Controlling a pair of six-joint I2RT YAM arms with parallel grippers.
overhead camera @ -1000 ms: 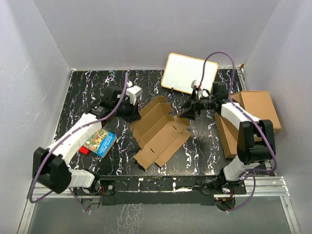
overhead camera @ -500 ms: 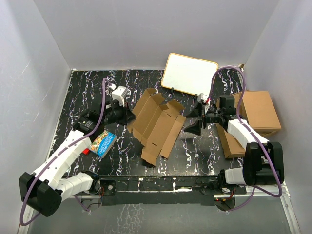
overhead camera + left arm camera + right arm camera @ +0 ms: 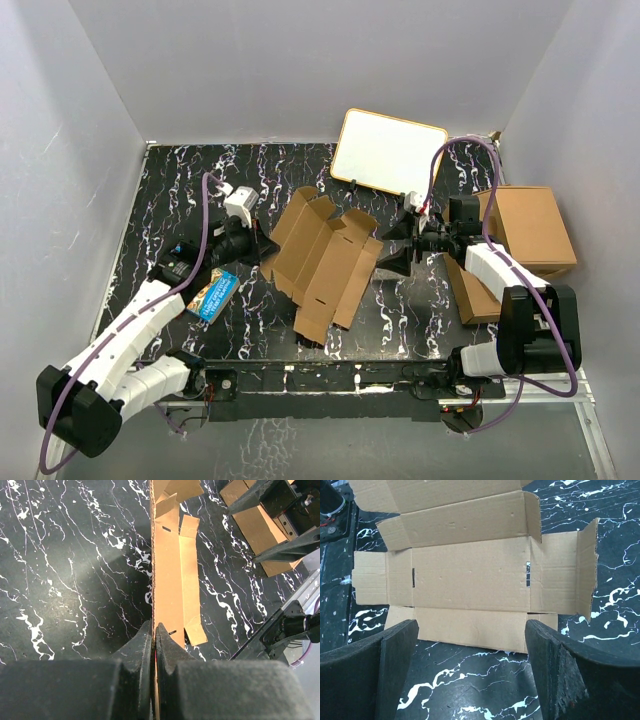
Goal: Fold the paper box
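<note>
The paper box (image 3: 322, 257) is an unfolded brown die-cut sheet with raised flaps, held up at a tilt over mid-table. My left gripper (image 3: 262, 243) is shut on its left edge; in the left wrist view the sheet (image 3: 169, 575) runs edge-on from between the closed fingers (image 3: 154, 632). My right gripper (image 3: 385, 258) is open, just right of the sheet and apart from it. The right wrist view shows the sheet (image 3: 470, 575) spread ahead of the wide-open fingers (image 3: 395, 650).
A white board (image 3: 388, 150) leans at the back. A pile of larger brown boxes (image 3: 520, 245) stands at the right. A blue picture book (image 3: 212, 294) lies on the black marbled table (image 3: 170, 190) under my left arm.
My left arm has drawn back to the left, keeping its hold on the sheet's left edge. The sheet has swung and shifted left. My right gripper has opened wider, off the sheet.
</note>
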